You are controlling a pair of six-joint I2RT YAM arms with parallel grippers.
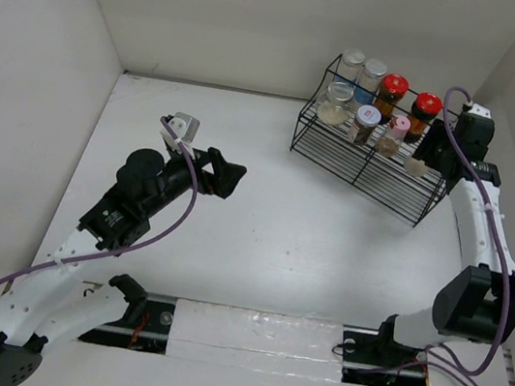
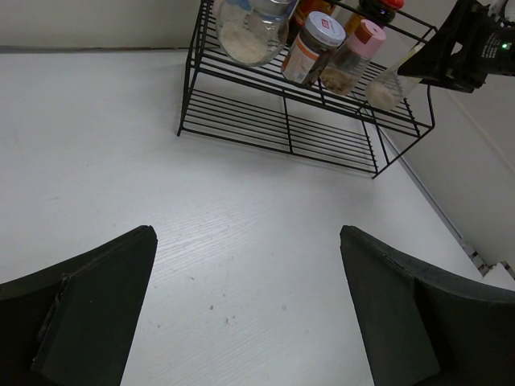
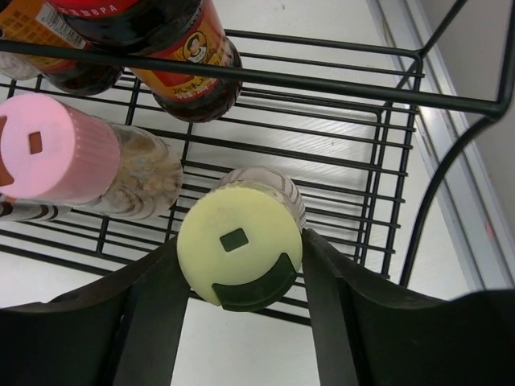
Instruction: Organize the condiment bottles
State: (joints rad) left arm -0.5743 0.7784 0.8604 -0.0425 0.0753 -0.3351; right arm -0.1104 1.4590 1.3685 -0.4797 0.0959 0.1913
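Observation:
My right gripper [image 3: 241,246] is opening around the yellow-green-capped shaker [image 3: 239,245] and letting it go upright over the right end of the black wire rack [image 1: 369,167], beside the pink-capped shaker [image 3: 52,149]. I cannot tell if it rests on the wires. Two red-lidded dark jars [image 1: 392,89] stand behind it. On the rack's left part are two silver-lidded jars [image 1: 363,68], the wide clear jar [image 1: 336,103] and a blue-labelled jar [image 1: 367,122]. My left gripper [image 1: 226,176] is open and empty above the bare table, its fingers [image 2: 121,273] far apart.
The rack [image 2: 282,121] has a lower tier of bare wires at the front. White walls enclose the table at the back and on both sides, and the right wall is close behind the rack. A metal rail runs along the near edge [image 1: 255,335].

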